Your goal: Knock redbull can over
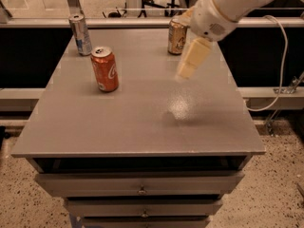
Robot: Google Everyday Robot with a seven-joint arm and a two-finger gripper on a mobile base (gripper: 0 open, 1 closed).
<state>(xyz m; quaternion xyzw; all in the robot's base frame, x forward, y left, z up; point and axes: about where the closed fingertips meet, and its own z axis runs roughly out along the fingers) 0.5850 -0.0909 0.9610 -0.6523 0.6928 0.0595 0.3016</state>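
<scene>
**Redbull can upright, gripper over the other side of the table**

Redbull can (80,34): stands upright at the far left corner of the grey table (118,127). Slim and silver, with blue patches. Touches nothing.

Red cola can (104,69): stands upright too, near the redbull can, a little closer to the camera and a bit to the right.

Gold can (177,37): stands upright at the far edge, right of the middle.

Gripper (186,69): hangs in the air above the table, just in front of the gold can. Sits at the end of the white arm (223,8) at the top right. Points down and to the left. Cream in colour. Squeezed tight or let loose? Let loose. Well apart from the redbull can.

Under the table top: drawers (141,184) with small knobs. At the right: a white cable (283,56), looping down beside the table.
</scene>
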